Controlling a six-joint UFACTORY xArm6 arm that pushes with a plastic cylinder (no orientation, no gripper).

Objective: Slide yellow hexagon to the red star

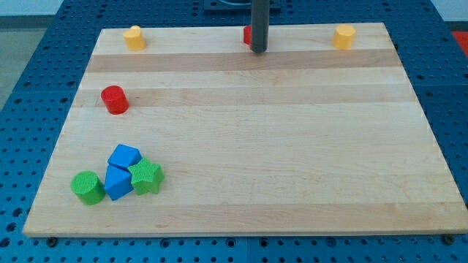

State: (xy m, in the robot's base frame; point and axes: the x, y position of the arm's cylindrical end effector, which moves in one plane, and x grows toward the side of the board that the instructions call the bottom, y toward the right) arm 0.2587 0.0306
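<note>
The yellow hexagon (344,35) sits at the view's top right, near the board's far edge. A red block (248,33), mostly hidden behind the rod so its shape is hard to make out, sits at the top middle. My tip (259,50) rests on the board right next to that red block, just to its right and slightly below; I cannot tell if they touch. The tip is well to the left of the yellow hexagon.
Another yellow block (134,36) sits at the top left. A red cylinder (114,99) stands at the left. At the bottom left is a cluster: two blue blocks (123,156) (117,182), a green star (146,177) and a green cylinder (88,187). They all lie on the wooden board (278,146).
</note>
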